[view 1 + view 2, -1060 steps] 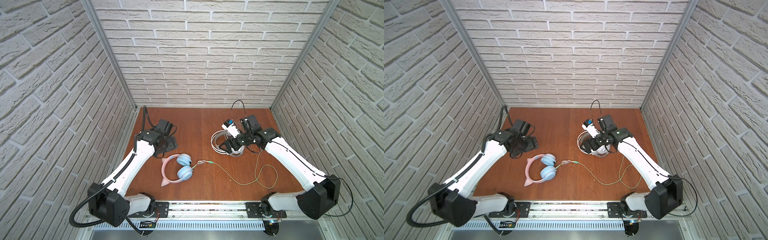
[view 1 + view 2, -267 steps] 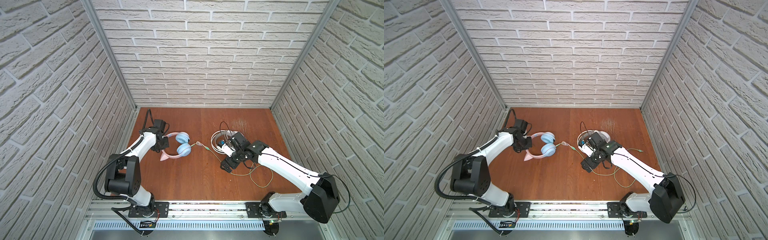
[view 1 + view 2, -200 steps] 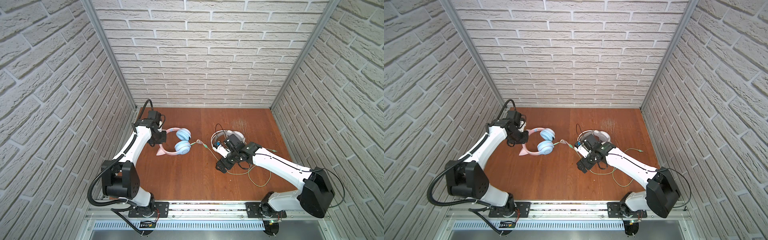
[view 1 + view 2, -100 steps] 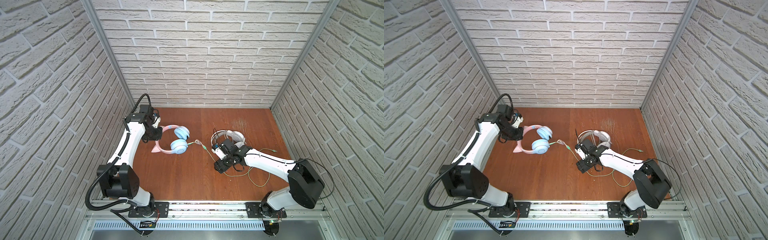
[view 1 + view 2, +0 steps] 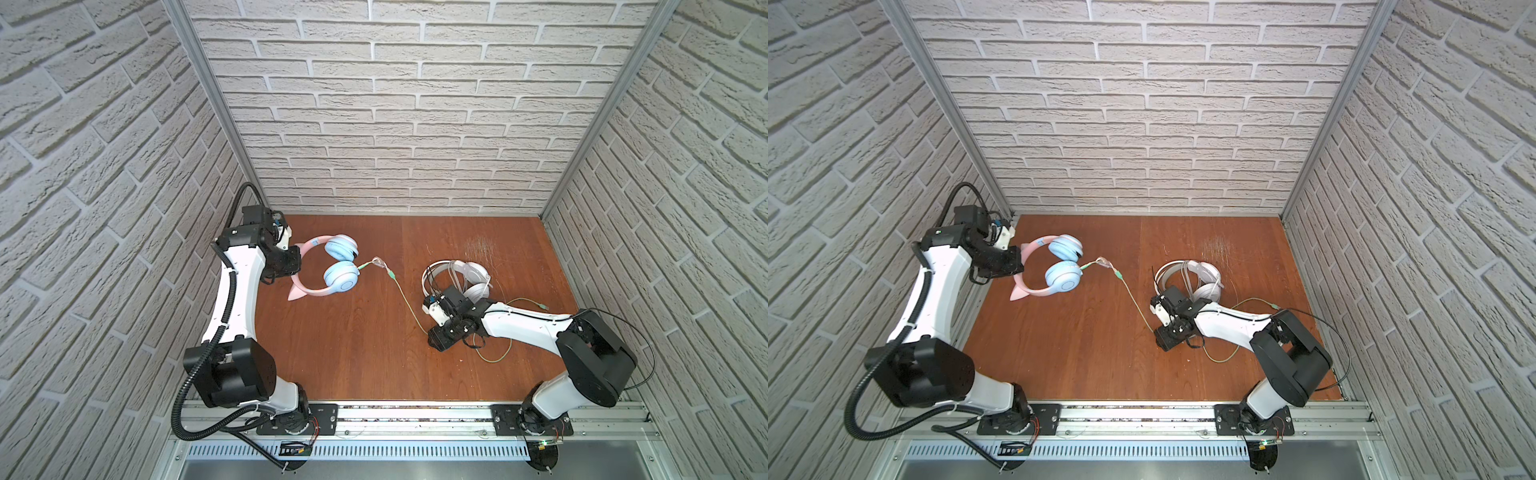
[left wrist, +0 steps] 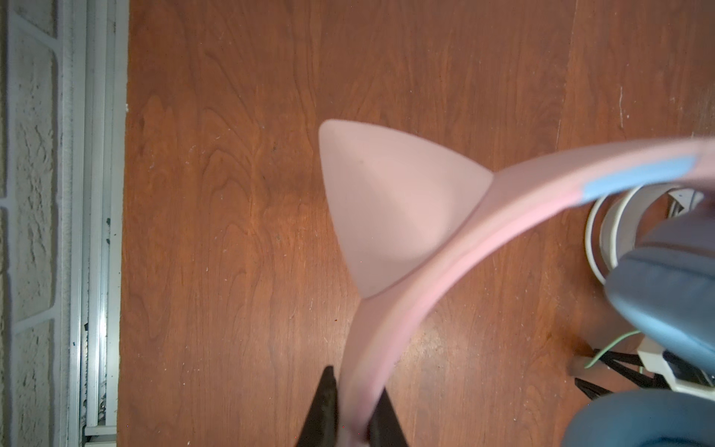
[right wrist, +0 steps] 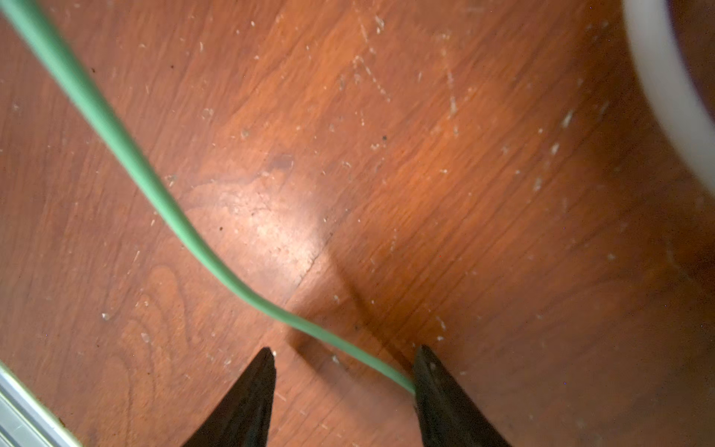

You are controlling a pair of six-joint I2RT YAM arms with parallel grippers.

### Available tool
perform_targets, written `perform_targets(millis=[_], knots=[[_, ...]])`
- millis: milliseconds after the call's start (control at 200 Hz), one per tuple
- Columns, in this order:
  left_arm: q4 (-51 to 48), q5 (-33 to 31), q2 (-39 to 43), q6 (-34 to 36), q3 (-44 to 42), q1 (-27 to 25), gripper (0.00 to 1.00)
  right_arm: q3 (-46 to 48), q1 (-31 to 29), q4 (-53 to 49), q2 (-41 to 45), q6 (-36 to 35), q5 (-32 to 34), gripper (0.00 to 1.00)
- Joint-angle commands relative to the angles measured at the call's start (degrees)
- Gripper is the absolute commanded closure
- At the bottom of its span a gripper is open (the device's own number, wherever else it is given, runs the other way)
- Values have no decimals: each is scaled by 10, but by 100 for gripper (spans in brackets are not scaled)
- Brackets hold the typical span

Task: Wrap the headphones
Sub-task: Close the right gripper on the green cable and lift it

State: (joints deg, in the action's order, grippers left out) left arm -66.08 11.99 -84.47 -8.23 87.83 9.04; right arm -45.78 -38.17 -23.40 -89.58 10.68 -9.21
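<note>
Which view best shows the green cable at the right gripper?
Right wrist view: the green cable runs between the right gripper's parted jaws, touching one finger. Both top views show the cable's run, but the jaws are hidden. The left wrist view catches a sliver.

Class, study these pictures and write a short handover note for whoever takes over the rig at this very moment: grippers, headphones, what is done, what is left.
Left gripper: shut on the pink headband of the cat-ear headphones, at the back left of the table.
Right gripper: open, low over the table, green cable between its jaws, not yet clamped.
White headphones: on the table behind the right gripper.
Done: their pale cable looks coiled around them.
Left: grip the green cable, which trails loose across the table, and wind it around the cat-ear headphones.
</note>
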Motion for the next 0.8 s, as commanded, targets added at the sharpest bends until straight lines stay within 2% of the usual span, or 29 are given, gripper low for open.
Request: perform_targets(millis=[0, 295, 460, 795], knots=[[10, 38, 24, -17, 19, 11, 100, 10, -7, 10, -11, 8, -13, 42], [21, 63, 29, -32, 19, 27, 100, 2, -19, 3, -23, 3, -2, 46], [17, 72, 31, -27, 17, 27, 100, -24, -36, -3, -42, -5, 16, 45], [11, 89, 32, -31, 24, 27, 100, -76, -41, 27, -91, -12, 1, 41]])
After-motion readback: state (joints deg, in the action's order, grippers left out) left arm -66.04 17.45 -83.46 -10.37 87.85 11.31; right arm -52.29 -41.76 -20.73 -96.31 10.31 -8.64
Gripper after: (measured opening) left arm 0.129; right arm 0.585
